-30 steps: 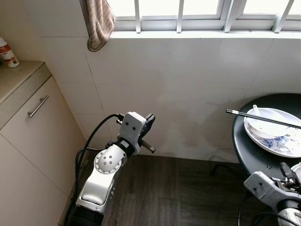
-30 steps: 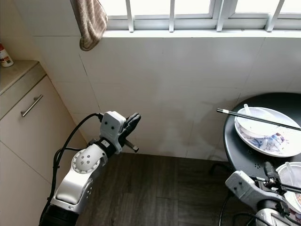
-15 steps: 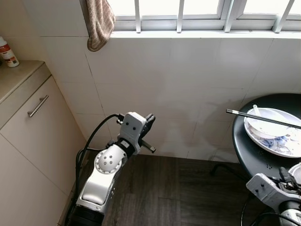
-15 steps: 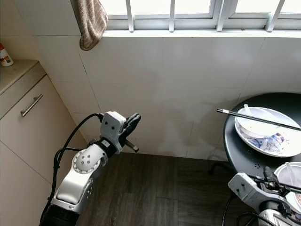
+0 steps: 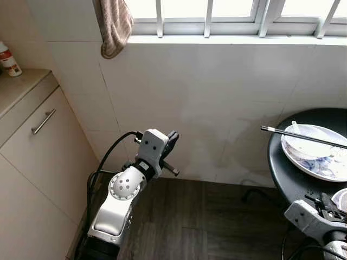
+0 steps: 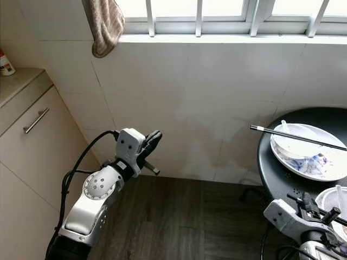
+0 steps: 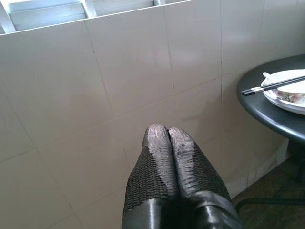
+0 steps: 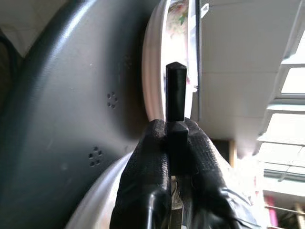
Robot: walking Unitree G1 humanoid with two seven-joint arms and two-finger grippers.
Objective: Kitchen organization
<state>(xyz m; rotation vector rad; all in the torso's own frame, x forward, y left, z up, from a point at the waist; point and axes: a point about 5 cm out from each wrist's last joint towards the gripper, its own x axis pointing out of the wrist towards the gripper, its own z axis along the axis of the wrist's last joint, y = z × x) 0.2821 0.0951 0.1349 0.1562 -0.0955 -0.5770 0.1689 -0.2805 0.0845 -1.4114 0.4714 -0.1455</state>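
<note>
Gripping: the right pincer (image 8: pixel 174 138), low at the near edge of the round black table (image 6: pixel 271 168), is clenched on a pair of black chopsticks (image 8: pixel 176 98), their tips poking out past its fingertips.
Left pincer (image 7: pixel 167 143): pressed together with nothing between its fingers, raised before the white tiled wall (image 5: pixel 217 97), well apart from the table.
Surroundings: a beige cabinet (image 5: pixel 38 146) with a metal handle (image 5: pixel 43 121) stands at the robot's left, a small bottle (image 5: pixel 8 59) on its top; a brown towel (image 5: pixel 115 24) hangs from the barred window (image 6: pixel 227 13); dark wood floor (image 5: pixel 206 216) below.
Large plate (image 6: pixel 312 160): patterned, on the table, carrying a white bowl (image 6: pixel 295 143) with a white spoon (image 6: pixel 284 127) in it; a second pair of black chopsticks (image 6: pixel 295 137) lies across the bowl's rim, its ends jutting beyond the table edge.
Second white dish (image 6: pixel 333 203): just beside the right pincer, at the table's near side; contents too hidden to tell.
</note>
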